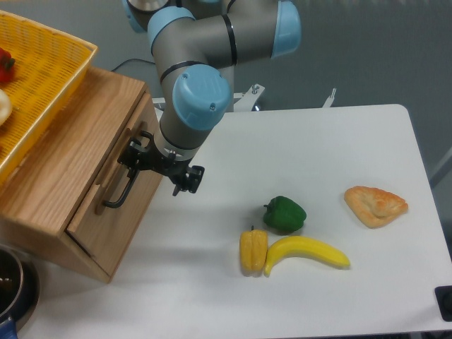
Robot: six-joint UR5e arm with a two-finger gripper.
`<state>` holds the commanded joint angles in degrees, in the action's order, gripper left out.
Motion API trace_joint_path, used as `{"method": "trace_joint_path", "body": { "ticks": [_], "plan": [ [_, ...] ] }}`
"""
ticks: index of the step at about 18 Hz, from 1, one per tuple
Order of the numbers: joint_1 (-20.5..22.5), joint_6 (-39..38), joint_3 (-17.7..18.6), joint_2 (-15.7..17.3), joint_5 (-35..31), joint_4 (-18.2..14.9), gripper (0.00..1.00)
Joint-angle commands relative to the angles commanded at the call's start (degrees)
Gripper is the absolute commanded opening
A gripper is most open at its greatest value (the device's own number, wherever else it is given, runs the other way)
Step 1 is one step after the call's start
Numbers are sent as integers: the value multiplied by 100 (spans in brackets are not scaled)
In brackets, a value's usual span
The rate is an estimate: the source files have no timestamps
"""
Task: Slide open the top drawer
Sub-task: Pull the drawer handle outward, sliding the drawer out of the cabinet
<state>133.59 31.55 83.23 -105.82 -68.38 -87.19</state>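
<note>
Drawer pull under way, by my read. Top drawer [116, 180] sits in the oak cabinet [63, 162] at the left of the worktop [318, 148], its front standing a little proud of the cabinet face, so partly open at most. Gripper [135, 164] is at the upper end of the black bar handle [121, 192]; from this view I cannot tell whether the fingers are clamped on the bar or only hooked behind it.

Risks as I judge them:
- grip is near one end of the handle, so an off-centre pull could rack the drawer and jam it
- if the fingers are only hooked, they could slip off the bar
- cabinet is loose on the worktop and may drag along, shaking the yellow basket [35, 85] on top

Green pepper [284, 214], yellow pepper [253, 251], banana [305, 252] and pastry [375, 205] lie well apart from the pull path
</note>
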Motion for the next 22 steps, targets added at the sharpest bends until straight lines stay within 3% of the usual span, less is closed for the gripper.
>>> {"method": "trace_joint_path", "body": {
  "ticks": [12, 22],
  "plan": [
    [158, 18, 9, -62, -184, 281, 100],
    [457, 306, -9, -88, -202, 299, 100]
  ]
}}
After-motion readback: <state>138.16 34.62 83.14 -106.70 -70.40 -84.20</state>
